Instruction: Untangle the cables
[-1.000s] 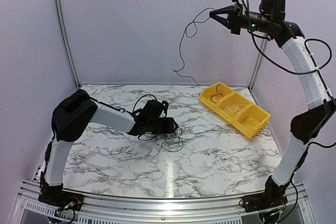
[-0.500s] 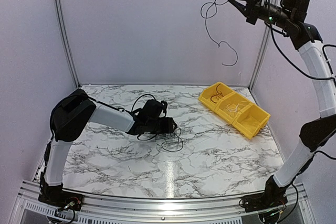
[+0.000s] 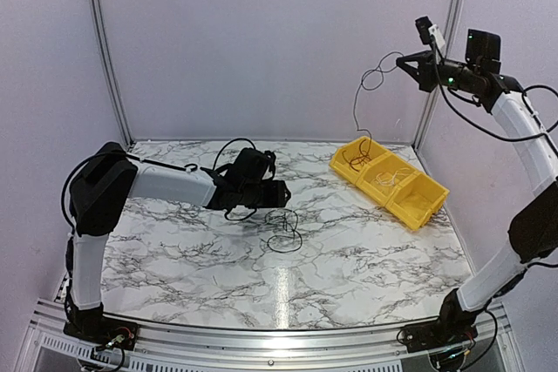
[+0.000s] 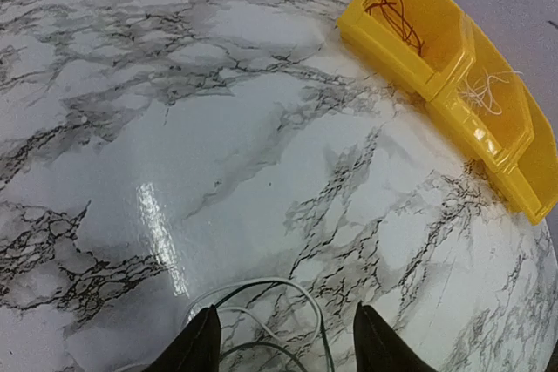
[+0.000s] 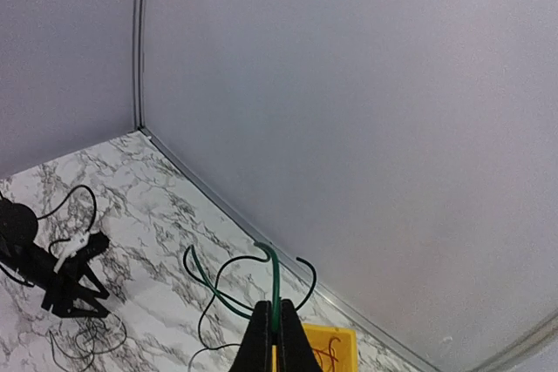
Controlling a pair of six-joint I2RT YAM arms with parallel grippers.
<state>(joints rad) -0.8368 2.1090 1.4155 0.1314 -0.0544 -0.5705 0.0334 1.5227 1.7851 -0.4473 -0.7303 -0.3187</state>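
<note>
A small tangle of thin cables point(image 3: 283, 233) lies on the marble table, just below my left gripper point(image 3: 277, 192). In the left wrist view the left gripper point(image 4: 286, 341) stands open, low over the table, with loops of pale and dark cables point(image 4: 301, 298) lying between its fingertips point(image 4: 199, 346). High at the right, my right gripper point(image 3: 404, 63) is shut on one dark green cable point(image 5: 277, 280). That cable point(image 3: 354, 115) hangs down, and its lower end reaches the left compartment of the yellow bin point(image 3: 411, 215).
The yellow bin point(image 4: 397, 63) has three compartments and sits at the back right. A reddish wire point(image 4: 397, 6) lies in its first compartment and a white wire point(image 4: 488, 93) in the middle one. Grey walls enclose the table at the back and sides.
My right arm swung right and lowered, carrying the cable from mid-air over to the yellow bin. My left gripper drew back a little to the left and opened wider.
</note>
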